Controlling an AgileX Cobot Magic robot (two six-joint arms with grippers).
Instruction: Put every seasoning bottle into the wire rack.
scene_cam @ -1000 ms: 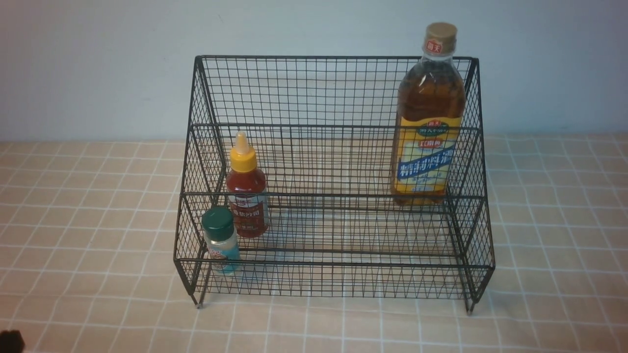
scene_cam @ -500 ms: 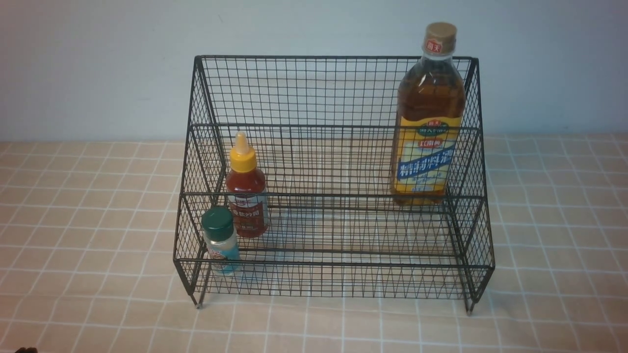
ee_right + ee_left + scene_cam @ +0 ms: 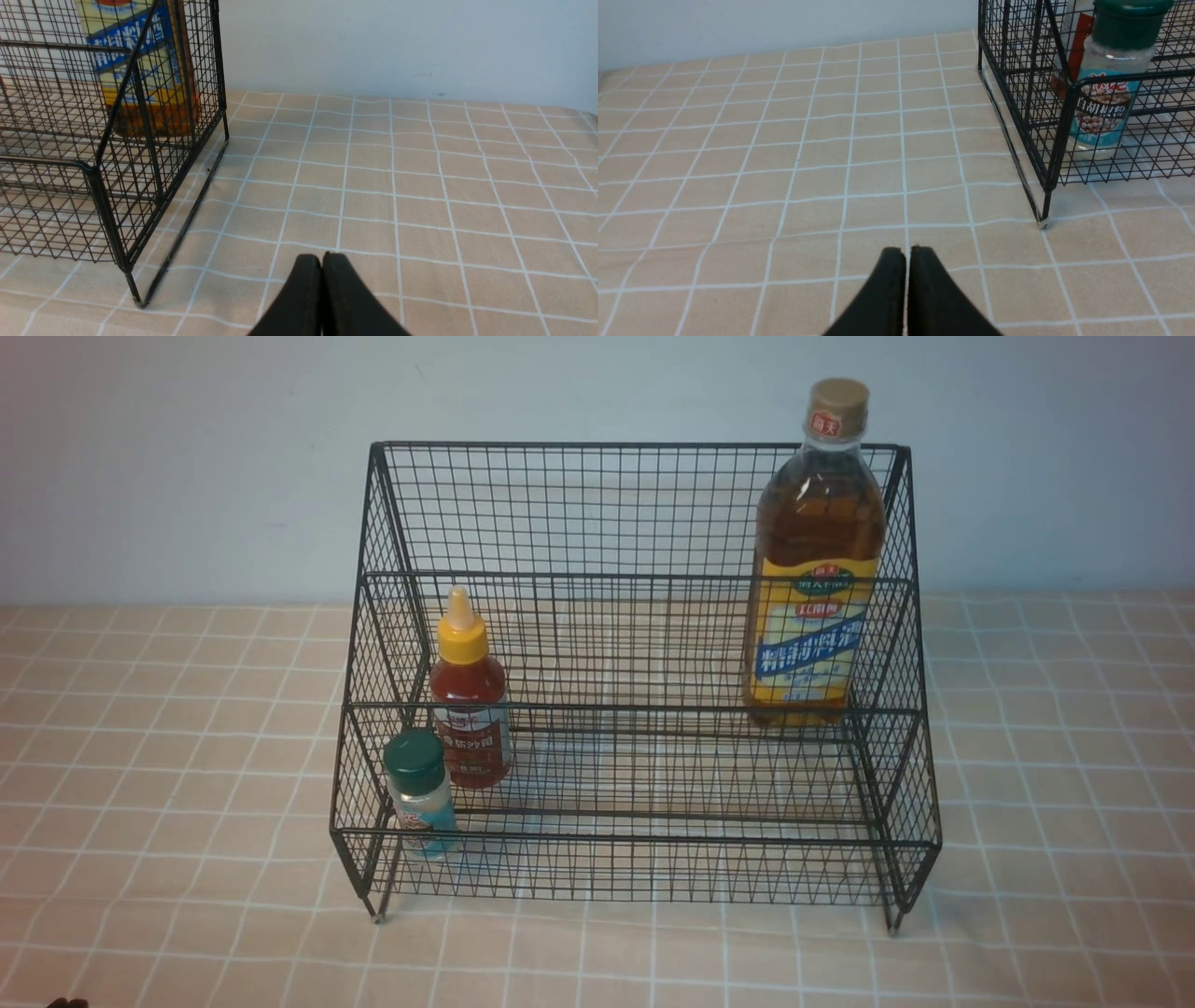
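The black wire rack (image 3: pixel 635 577) stands in the middle of the table. On its upper tier at the right stands the tall amber bottle (image 3: pixel 815 569), also seen in the right wrist view (image 3: pixel 140 65). At the rack's left, the red sauce bottle (image 3: pixel 470 695) with a yellow nozzle stands upright. The green-capped shaker (image 3: pixel 419 791) sits in the lower front tier, its blue label showing in the left wrist view (image 3: pixel 1108 79). My left gripper (image 3: pixel 907 254) is shut and empty, low over the cloth, apart from the rack's left front leg. My right gripper (image 3: pixel 322 261) is shut and empty near the rack's right side.
A beige checked cloth (image 3: pixel 168 756) covers the table. A pale blue wall (image 3: pixel 187 448) rises right behind the rack. A small dark bit of the left arm (image 3: pixel 65 1002) shows at the bottom left corner of the front view.
The dark tip of the left arm at the bottom left corner has sunk almost out of the front view. Rack and bottles have not moved.
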